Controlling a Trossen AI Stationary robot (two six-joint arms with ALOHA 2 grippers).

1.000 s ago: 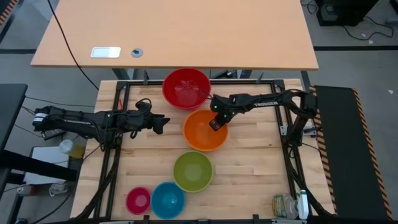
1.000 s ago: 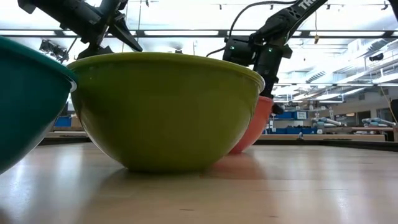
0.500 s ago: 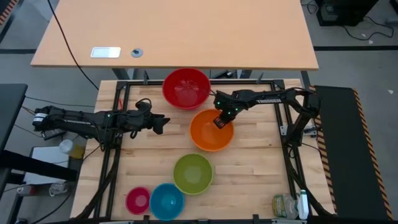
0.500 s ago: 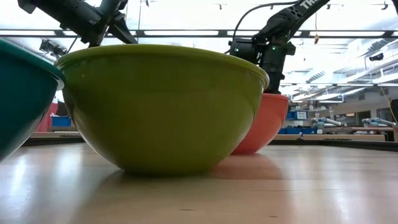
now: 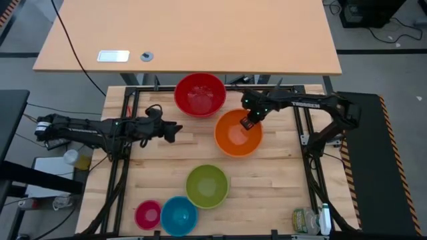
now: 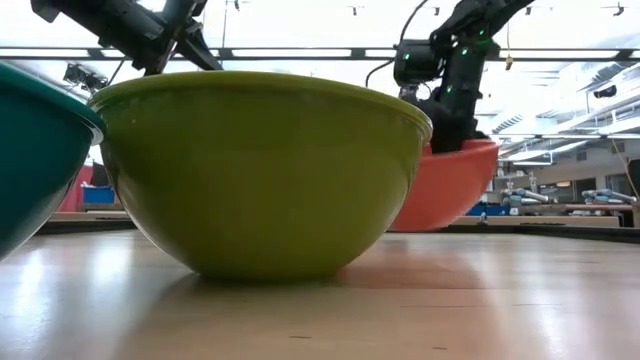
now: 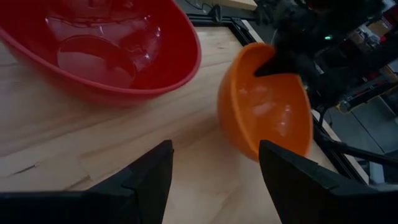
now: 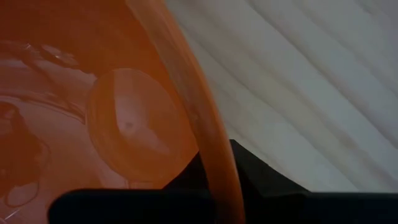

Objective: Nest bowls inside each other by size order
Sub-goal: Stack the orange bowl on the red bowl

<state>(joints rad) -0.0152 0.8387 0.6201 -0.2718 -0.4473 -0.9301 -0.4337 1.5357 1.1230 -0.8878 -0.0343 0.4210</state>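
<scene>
The orange bowl [image 5: 238, 133] hangs tilted at the table's far right, held by my right gripper [image 5: 247, 123], which is shut on its rim. It also shows in the low view [image 6: 450, 190] and the left wrist view [image 7: 267, 115]. The red bowl [image 5: 199, 94] rests on its base at the far edge. The lime green bowl [image 5: 207, 185], the blue bowl [image 5: 179, 214] and the pink bowl [image 5: 148, 215] rest on their bases near the near edge. My left gripper [image 5: 175, 130] is open and empty left of the orange bowl. My right gripper holds the orange bowl by its far rim [image 8: 211, 162], one finger inside the bowl and one outside [image 8: 261, 171]. The fingers come from above and from the far right, pointing down. The bowl hangs tilted below them, its opening turned toward the table's left, lifted off the wood.
Black frame rails [image 5: 307, 153] run along the table's sides. A plastic bottle [image 5: 308, 220] lies at the near right corner. A light wooden desk [image 5: 187, 33] stands beyond the far edge. Bare wood [image 5: 267, 187] lies right of the green bowl.
My right gripper has carried the orange bowl toward the table's right edge and a little toward the far edge, lifting and tipping it. The green bowl has shifted slightly.
</scene>
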